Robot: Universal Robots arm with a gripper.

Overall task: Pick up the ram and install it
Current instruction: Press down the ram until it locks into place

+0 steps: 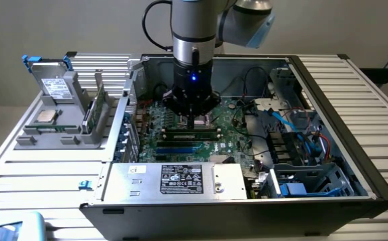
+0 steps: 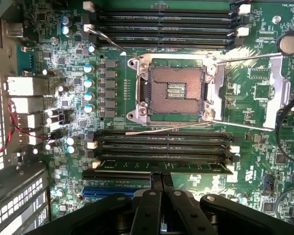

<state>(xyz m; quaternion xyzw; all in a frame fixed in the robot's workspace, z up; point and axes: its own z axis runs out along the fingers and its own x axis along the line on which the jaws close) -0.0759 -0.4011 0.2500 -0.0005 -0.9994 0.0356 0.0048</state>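
Pressing the ram [image 2: 164,166] into its slot.
My pincer [image 2: 161,177], pressed together, pushes on it; uneven pressure could jam one end.

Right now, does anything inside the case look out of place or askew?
The CPU socket stands open and empty, its retention frame swung aside. The shut gripper presses on the ram, which lies level in its slot. Nothing looks damaged.

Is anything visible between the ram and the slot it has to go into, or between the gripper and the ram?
Nothing visible. The ram already lies along a motherboard slot bank beside the empty CPU socket, and the shut gripper sits right on its top edge, fingertips together, nothing between them.
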